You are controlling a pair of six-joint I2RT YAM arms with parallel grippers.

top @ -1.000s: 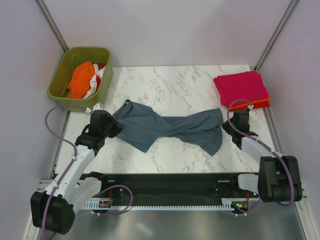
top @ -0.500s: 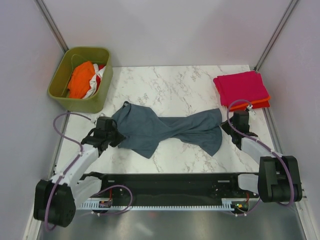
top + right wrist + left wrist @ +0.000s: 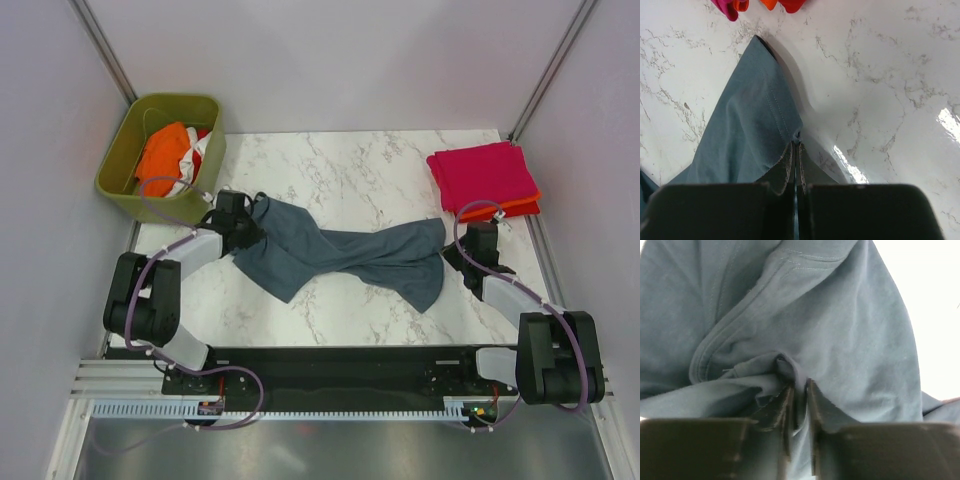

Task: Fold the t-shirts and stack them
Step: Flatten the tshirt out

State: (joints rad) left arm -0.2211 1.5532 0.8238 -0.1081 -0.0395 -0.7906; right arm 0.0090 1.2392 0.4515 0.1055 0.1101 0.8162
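A slate blue-grey t-shirt (image 3: pixel 345 255) lies twisted across the middle of the marble table (image 3: pixel 350 165). My left gripper (image 3: pixel 248 232) is starting to open on a fold of its left end; the left wrist view shows cloth (image 3: pixel 840 325) between the jaws (image 3: pixel 800 385). My right gripper (image 3: pixel 458 252) is shut on a hem corner at its right end (image 3: pixel 755 135), low to the table. A folded magenta-pink t-shirt (image 3: pixel 484 175) lies on an orange-red one (image 3: pixel 520 210) at the back right. Orange (image 3: pixel 162 157) and white/red (image 3: pixel 197 150) shirts sit in the bin.
The olive-green plastic bin (image 3: pixel 118 160) stands at the back left, just beyond my left gripper. Grey walls close the back and sides. The folded stack's edges (image 3: pixel 732 7) show at the top of the right wrist view.
My left gripper has swung back and to the right, from the near-left toward the bin, carrying the shirt's left end with it. The right gripper has not moved.
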